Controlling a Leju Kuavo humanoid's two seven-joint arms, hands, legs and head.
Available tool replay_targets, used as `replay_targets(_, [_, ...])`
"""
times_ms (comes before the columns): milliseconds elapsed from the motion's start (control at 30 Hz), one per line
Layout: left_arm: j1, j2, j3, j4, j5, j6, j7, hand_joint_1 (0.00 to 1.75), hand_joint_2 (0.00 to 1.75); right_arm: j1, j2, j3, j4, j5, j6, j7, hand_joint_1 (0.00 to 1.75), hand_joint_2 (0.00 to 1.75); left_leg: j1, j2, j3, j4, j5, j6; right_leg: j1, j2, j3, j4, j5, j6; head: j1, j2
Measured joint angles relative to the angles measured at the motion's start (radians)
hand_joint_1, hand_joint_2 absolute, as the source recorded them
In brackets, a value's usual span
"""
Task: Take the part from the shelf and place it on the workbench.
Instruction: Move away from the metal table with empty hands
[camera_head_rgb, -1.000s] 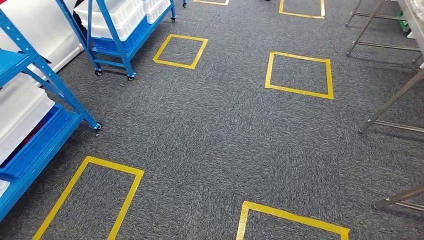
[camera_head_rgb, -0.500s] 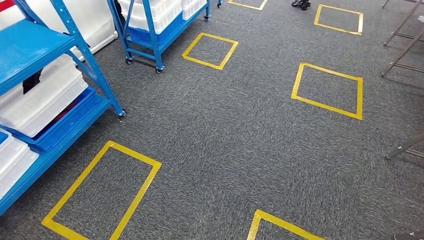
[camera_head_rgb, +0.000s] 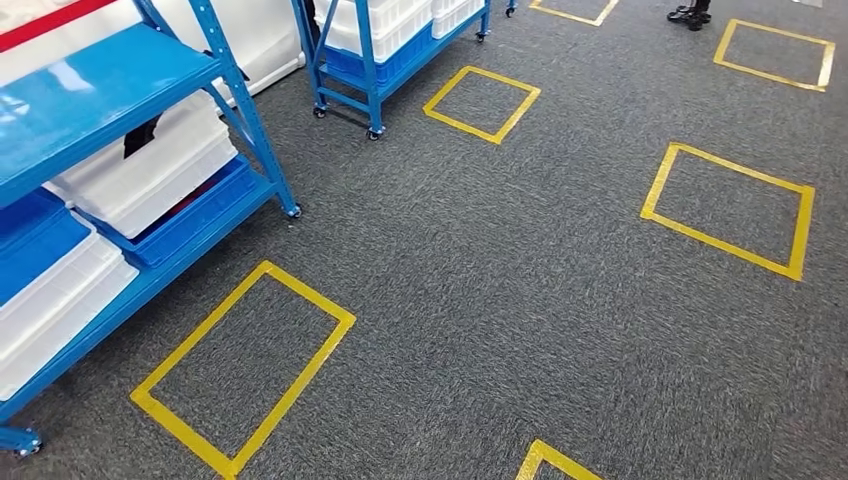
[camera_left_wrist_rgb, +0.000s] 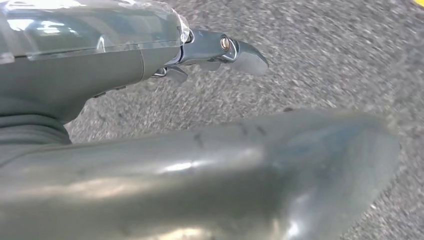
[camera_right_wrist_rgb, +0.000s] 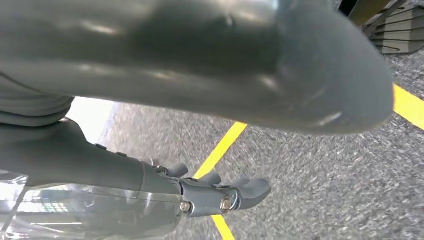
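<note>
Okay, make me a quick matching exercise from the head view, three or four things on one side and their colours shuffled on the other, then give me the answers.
Things:
1. shelf frame
2. bins on the shelf
3. floor tape squares
4. carpet

Colours:
A. yellow
B. dark grey
C. blue
D. white

Pairs: 1-C, 2-D, 3-A, 4-B
</note>
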Motion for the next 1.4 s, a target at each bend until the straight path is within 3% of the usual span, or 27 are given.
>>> replay_targets(33, [0.002,0.0,0.0,0.0,0.0,0.0,0.0,0.0,0.0,0.0,0.0,0.0,0.0,0.001,0.0,0.0,0.0,0.0,0.001,0.004,0.011,-0.021,0.021,-0.001,0.0,-0.011,0.002,0.0,-0.002,0.001,0.0,0.0])
replay_targets(67, [0.004,0.0,0.001,0.0,0.001,0.0,-0.001,0.0,0.0,-0.001,0.0,0.0,0.0,0.002,0.0,0.0,0.0,0.0,0.001,0.013,0.041,-0.079,0.056,0.0,0.0,-0.021,0.006,0.0,-0.005,0.003,0.0,0.0])
replay_targets(133, [0.003,0.001,0.003,0.0,0.001,0.0,-0.002,0.0,0.0,-0.001,0.0,0.0,0.0,0.006,0.001,-0.001,0.0,0.0,-0.004,0.059,0.11,-0.215,0.112,0.01,0.003,-0.041,0.015,0.001,-0.011,0.011,0.0,0.0])
replay_targets(200, [0.001,0.001,0.005,0.0,0.001,0.001,-0.002,0.0,0.0,-0.002,0.0,0.0,0.0,0.012,0.001,-0.002,0.0,0.0,-0.012,0.086,0.137,-0.278,0.126,0.022,0.007,-0.06,0.02,0.003,-0.017,0.02,0.0,0.0])
replay_targets(267, [0.003,0.001,0.007,0.0,0.001,0.001,-0.002,0.0,0.0,-0.008,0.0,0.0,0.0,0.015,0.001,-0.002,0.0,0.0,-0.014,0.066,0.137,-0.284,0.129,0.033,0.008,-0.077,0.024,0.003,-0.021,0.031,0.0,0.0])
replay_targets(300, [0.005,0.0,0.007,0.0,0.0,0.002,-0.002,0.0,0.0,-0.011,-0.001,0.0,0.0,0.017,0.001,-0.002,0.0,0.0,-0.012,0.056,0.14,-0.289,0.131,0.039,0.005,-0.07,0.026,0.009,-0.027,0.037,0.0,0.0])
replay_targets(367, [0.005,-0.001,0.008,0.0,-0.001,0.002,-0.001,0.0,0.0,-0.012,-0.002,0.0,0.0,0.018,0.002,-0.003,0.0,0.0,-0.007,0.036,0.146,-0.298,0.139,0.051,0.0,-0.022,0.004,0.066,-0.067,0.048,0.0,0.0])
replay_targets(433, [0.002,-0.001,0.008,0.0,-0.003,0.002,-0.001,0.0,0.0,-0.008,-0.003,0.0,0.0,0.019,0.002,-0.003,0.0,0.0,-0.007,0.015,0.143,-0.299,0.141,0.056,-0.004,0.024,-0.059,0.192,-0.128,0.053,0.0,0.0])
replay_targets(467, [0.001,-0.001,0.008,0.0,-0.004,0.002,-0.001,0.0,0.0,-0.007,-0.003,0.0,0.0,0.019,0.002,-0.002,0.0,0.0,-0.007,0.002,0.142,-0.298,0.142,0.057,-0.005,0.031,-0.09,0.25,-0.147,0.055,0.0,0.0])
replay_targets(500, [0.002,-0.001,0.009,0.0,-0.005,0.002,-0.001,0.0,0.0,-0.005,-0.003,0.0,0.0,0.019,0.002,-0.001,0.0,0.0,-0.007,-0.01,0.141,-0.297,0.141,0.057,-0.006,0.033,-0.11,0.282,-0.147,0.056,0.0,0.0])
replay_targets(533, [0.002,-0.001,0.009,0.0,-0.006,0.002,-0.001,0.0,0.0,-0.004,-0.004,0.0,0.0,0.02,0.002,0.001,0.0,0.0,-0.007,-0.024,0.142,-0.296,0.141,0.056,-0.006,0.035,-0.111,0.274,-0.127,0.056,0.0,0.0])
replay_targets(567, [0.003,-0.001,0.009,0.0,-0.006,0.002,-0.001,0.0,0.0,-0.004,-0.005,0.0,0.0,0.021,0.002,0.003,0.0,0.0,-0.007,-0.037,0.143,-0.294,0.14,0.054,-0.007,0.038,-0.096,0.231,-0.09,0.056,0.0,0.0])
replay_targets(633, [0.004,-0.002,0.01,0.0,-0.007,0.002,-0.001,0.0,0.0,-0.004,-0.006,0.0,0.0,0.022,0.002,0.008,0.0,0.0,-0.008,-0.058,0.142,-0.287,0.135,0.047,-0.01,0.062,-0.046,0.101,-0.019,0.052,0.0,0.0])
replay_targets(667, [0.004,-0.003,0.01,0.0,-0.007,0.002,-0.002,0.0,0.0,-0.004,-0.006,0.0,0.0,0.023,-0.001,0.011,0.0,0.0,-0.01,-0.066,0.139,-0.283,0.133,0.042,-0.01,0.074,-0.03,0.056,-0.002,0.049,0.0,0.0])
replay_targets(733, [0.004,-0.003,0.01,0.0,-0.008,0.0,-0.004,0.0,0.0,-0.006,-0.006,-0.001,0.0,0.022,-0.01,0.016,0.0,0.0,-0.012,-0.074,0.132,-0.277,0.132,0.034,-0.009,0.086,-0.021,0.026,-0.001,0.043,0.0,0.0])
replay_targets(900, [0.007,-0.003,0.01,0.0,-0.009,-0.003,-0.007,0.0,0.0,-0.01,-0.006,-0.003,0.0,0.017,-0.021,0.023,0.0,0.0,-0.009,-0.079,0.129,-0.281,0.128,0.026,-0.006,0.082,-0.021,0.025,-0.005,0.035,0.0,0.0])
replay_targets(933, [0.008,-0.003,0.01,0.0,-0.01,-0.004,-0.009,0.0,0.0,-0.009,-0.006,-0.006,0.0,0.015,-0.023,0.027,0.0,0.0,-0.009,-0.062,0.122,-0.261,0.116,0.019,-0.006,0.077,-0.016,0.022,-0.009,0.025,0.0,0.0])
replay_targets(1033, [0.006,-0.001,0.012,0.0,-0.016,-0.005,-0.018,0.0,0.0,0.001,-0.005,-0.018,0.0,0.013,-0.02,0.037,0.0,0.0,-0.003,-0.003,0.014,-0.045,0.025,-0.001,-0.004,0.051,0.011,0.013,-0.027,-0.001,0.0,0.0])
replay_targets(1067, [0.007,-0.001,0.012,0.0,-0.018,-0.005,-0.02,0.0,0.0,0.004,-0.005,-0.02,0.0,0.014,-0.019,0.038,0.0,0.0,-0.001,0.0,-0.022,0.013,0.013,-0.003,-0.001,0.046,0.019,0.013,-0.034,-0.002,0.0,0.0])
replay_targets(1100, [0.009,-0.001,0.013,0.0,-0.018,-0.004,-0.02,0.0,0.0,0.005,-0.005,-0.021,0.0,0.015,-0.018,0.038,0.0,0.0,-0.001,0.001,-0.031,0.018,0.028,-0.003,0.001,0.043,0.028,0.013,-0.041,-0.002,0.0,0.0])
replay_targets(1167, [0.014,-0.001,0.015,0.0,-0.017,-0.004,-0.02,0.0,0.0,0.006,-0.005,-0.023,0.0,0.017,-0.014,0.035,0.0,0.0,-0.003,0.003,0.005,-0.083,0.108,0.007,0.004,0.038,0.051,0.013,-0.058,0.0,0.0,0.0])
replay_targets(1233, [0.015,0.0,0.019,0.0,-0.017,-0.002,-0.02,0.0,0.0,0.007,-0.002,-0.024,0.001,0.018,-0.01,0.029,0.0,0.0,-0.011,0.013,0.055,-0.201,0.157,0.023,0.006,0.033,0.068,0.013,-0.075,0.006,0.0,0.0])
replay_targets(1333, [0.015,0.0,0.023,0.0,-0.017,0.0,-0.02,0.0,0.0,0.003,0.0,-0.025,0.001,0.019,-0.003,0.016,0.0,0.0,-0.022,0.018,0.087,-0.254,0.144,0.04,0.003,0.029,0.083,0.014,-0.083,0.025,0.0,0.0])
replay_targets(1400, [0.016,0.0,0.024,0.0,-0.017,0.0,-0.02,0.0,0.0,0.0,0.0,-0.025,0.001,0.02,0.0,0.012,0.0,0.0,-0.019,0.013,0.116,-0.273,0.135,0.051,0.0,0.029,0.077,0.057,-0.07,0.035,0.0,0.0])
